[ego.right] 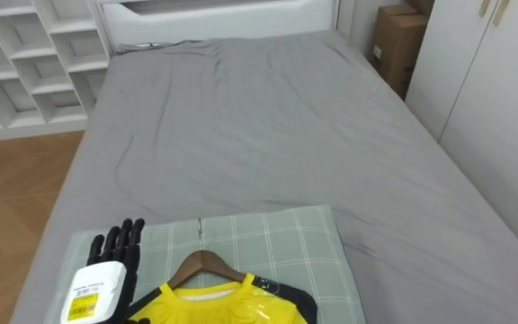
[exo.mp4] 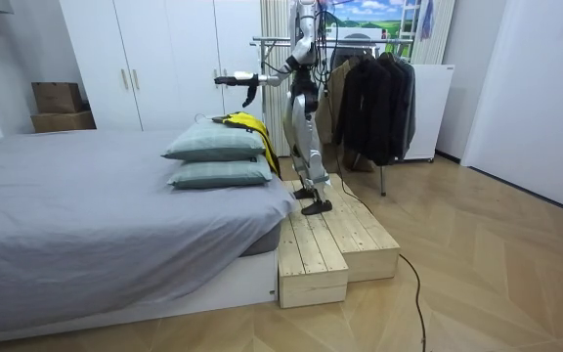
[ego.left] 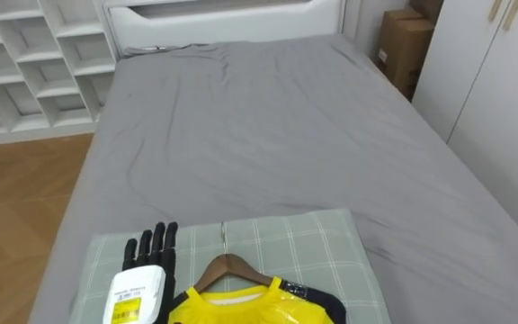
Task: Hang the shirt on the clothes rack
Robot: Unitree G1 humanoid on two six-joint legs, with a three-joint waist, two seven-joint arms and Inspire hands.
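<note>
While left hand (ego.left: pixel 147 259) hovers straight-fingered, one yellow shirt (ego.left: pixel 241 311), one hanger (ego.left: pixel 229 267), two pillows (exo.mp4: pixel 213 145).

Yellow shirt (ego.left: pixel 250 309) runs off the btm edge, just collar + shoulders showing, and it covers both ends of the wooden hanger (ego.left: pixel 232 267). Left hand (ego.left: pixel 151 256) clipped at the same edge, wrist gone. Checked pillow (ego.left: pixel 313 252) cut at btm too; cardboard box (ego.left: pixel 398 45) partly behind the wardrobe (ego.left: pixel 493 90); in room view hanger too small to tell.

Head eyes down along bed (ego.left: pixel 268 135), room camera beside it, apparently farther
</note>
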